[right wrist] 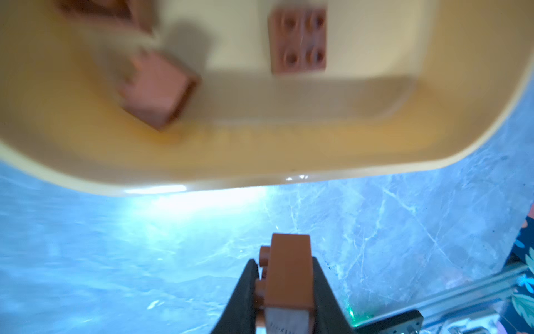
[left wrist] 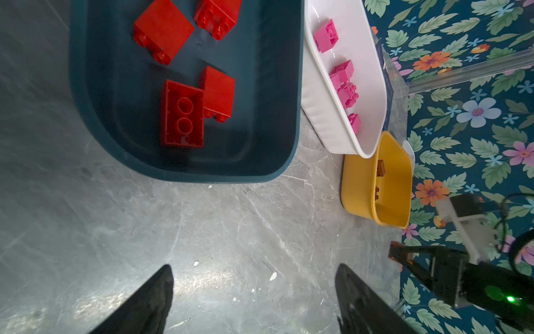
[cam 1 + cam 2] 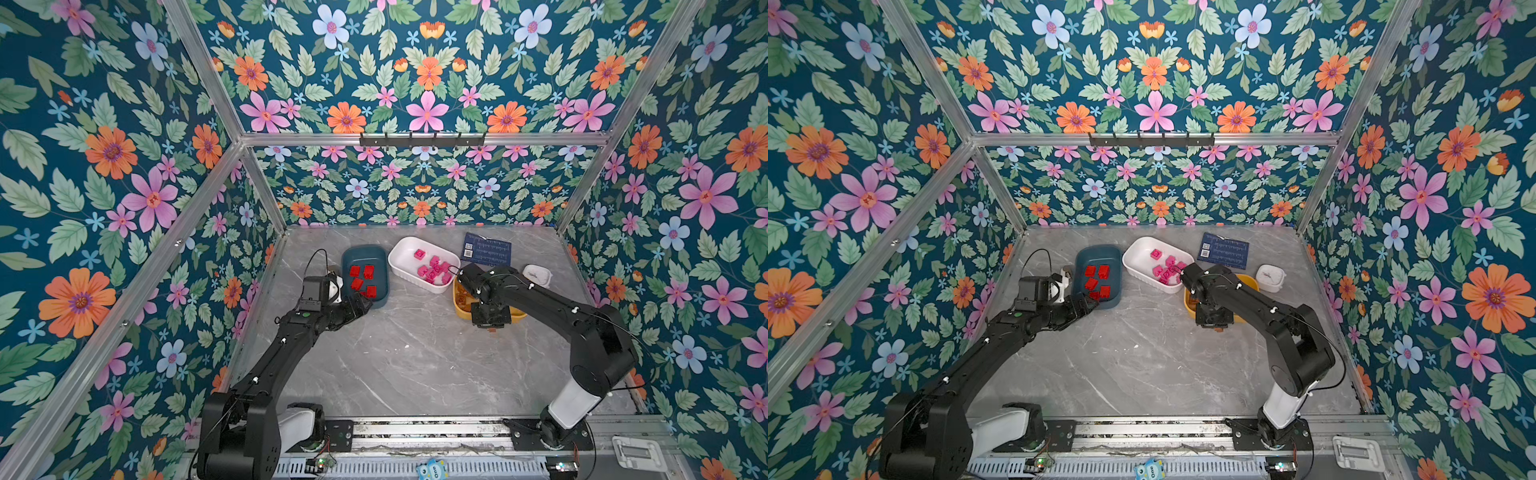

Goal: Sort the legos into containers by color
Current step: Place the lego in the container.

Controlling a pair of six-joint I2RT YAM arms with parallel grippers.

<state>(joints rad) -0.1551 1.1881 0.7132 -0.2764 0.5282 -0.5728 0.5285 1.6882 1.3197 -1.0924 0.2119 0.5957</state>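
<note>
Right claw (image 1: 283,261) is clamped on a brown-orange brick (image 1: 290,248) - fingers pinch its two sides, studs face sideways toward one finger. In the right wrist view the held brick is over bare table (image 1: 115,245), just outside the rim of the yellow bin (image 1: 202,162), not inside it. In both top views the arm covers most of that bin; only a bit of orange shows under the claw at the bin's near edge. Two loose brown bricks (image 1: 299,40) lie in the yellow bin, one studs-up and one tipped on its side, with a third blurred at the edge of the view. Left claw (image 2: 254,266) is empty with its fingers spread wide, over the table beside the near end of the teal bin (image 3: 376,253). Red bricks (image 3: 362,280) lie in the teal bin - four in full view from the left wrist, one of them hollow side up. The white bin (image 3: 405,243) sits just beside the teal one and holds pink bricks (image 3: 434,270), mostly bunched at the end toward the yellow bin. The yellow bin and white bin look to be touching at a corner. A dark blue printed card (image 3: 487,249) and a small white dish (image 3: 537,274) sit at the back right, apart from the bricks. No loose bricks can be seen on the table.
</note>
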